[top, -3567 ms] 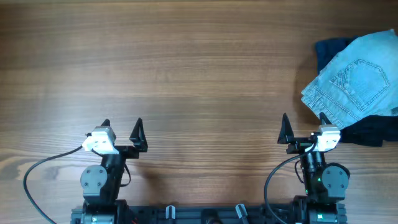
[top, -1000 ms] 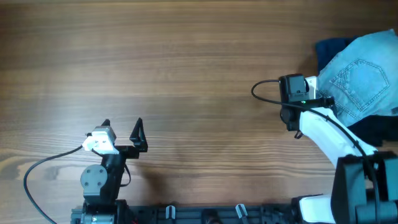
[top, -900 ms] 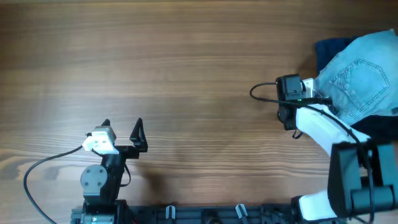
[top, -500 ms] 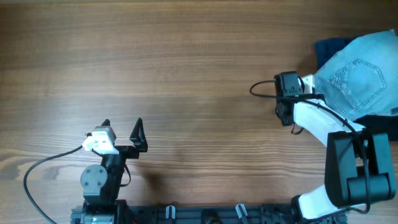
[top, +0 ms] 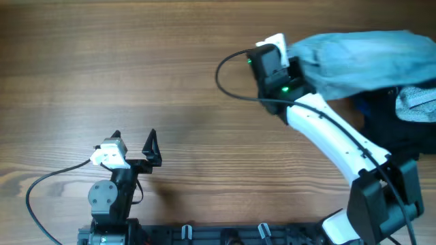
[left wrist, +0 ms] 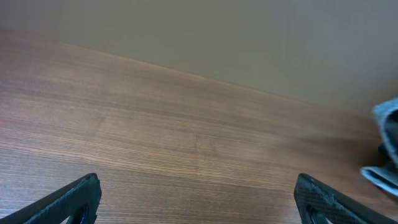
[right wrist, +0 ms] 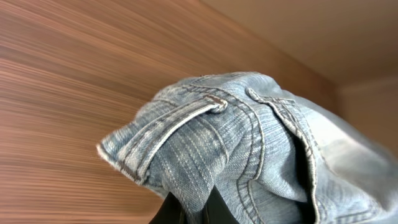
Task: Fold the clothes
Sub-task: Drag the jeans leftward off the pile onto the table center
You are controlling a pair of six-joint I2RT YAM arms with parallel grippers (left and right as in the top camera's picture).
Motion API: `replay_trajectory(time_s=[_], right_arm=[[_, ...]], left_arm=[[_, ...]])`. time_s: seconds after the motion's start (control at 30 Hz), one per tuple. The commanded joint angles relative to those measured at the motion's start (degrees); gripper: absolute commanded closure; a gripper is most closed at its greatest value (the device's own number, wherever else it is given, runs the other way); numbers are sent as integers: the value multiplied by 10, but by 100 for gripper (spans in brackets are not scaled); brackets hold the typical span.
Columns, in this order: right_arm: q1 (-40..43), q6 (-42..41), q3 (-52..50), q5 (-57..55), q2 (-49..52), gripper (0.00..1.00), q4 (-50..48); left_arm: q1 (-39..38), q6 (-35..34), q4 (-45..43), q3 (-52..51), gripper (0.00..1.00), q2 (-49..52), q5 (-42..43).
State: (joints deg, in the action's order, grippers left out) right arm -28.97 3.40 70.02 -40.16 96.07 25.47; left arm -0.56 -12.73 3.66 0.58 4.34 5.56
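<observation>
The pale faded-blue denim shorts [top: 354, 54] hang bunched above the table at the far right. My right gripper [top: 298, 60] is shut on their waistband edge. In the right wrist view the denim [right wrist: 236, 137], with a belt loop and seams, is pinched between the dark fingertips [right wrist: 171, 211] of that gripper [right wrist: 194, 209]. A heap of dark navy garments [top: 385, 129] lies below the shorts, with a pale-blue piece [top: 417, 99] on it. My left gripper [top: 133, 135] rests open near the front edge, far from the clothes. Between its fingers [left wrist: 74, 196] shows only bare wood.
The wooden table [top: 170, 68] stretches left of the clothes. A black cable [top: 228, 75] loops from the right wrist. In the left wrist view a bit of pale cloth [left wrist: 388, 124] shows at the right edge.
My right gripper shut on the shorts' edge, then lifted and dragged them left and toward the far side, uncovering the dark heap. The left arm has not moved.
</observation>
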Motion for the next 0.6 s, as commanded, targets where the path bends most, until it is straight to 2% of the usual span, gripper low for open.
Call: replay_trajectory(time_s=[0.0, 0.07, 0.13, 0.37, 0.47, 0.5, 0.53, 0.57], right_arm=[[-28, -104, 16, 173, -14, 96, -37], [-39, -166, 16, 246, -13, 96, -67], [-58, -189, 16, 268, -13, 96, -107], [-176, -255, 16, 280, 33, 96, -238], [-197, -274, 16, 280, 49, 96, -259], [-197, -271, 16, 280, 49, 86, -260], [-196, -235, 16, 279, 49, 66, -264], [-194, -199, 17, 270, 49, 43, -268]], left_arm=[[3, 5, 3, -2, 0, -2, -5], [3, 5, 3, -2, 0, -2, -5], [3, 5, 3, -2, 0, -2, -5], [3, 5, 3, -2, 0, -2, -5], [3, 5, 3, -2, 0, -2, -5], [3, 5, 3, -2, 0, -2, -5], [3, 5, 3, -2, 0, -2, -5], [3, 5, 3, -2, 0, -2, -5]])
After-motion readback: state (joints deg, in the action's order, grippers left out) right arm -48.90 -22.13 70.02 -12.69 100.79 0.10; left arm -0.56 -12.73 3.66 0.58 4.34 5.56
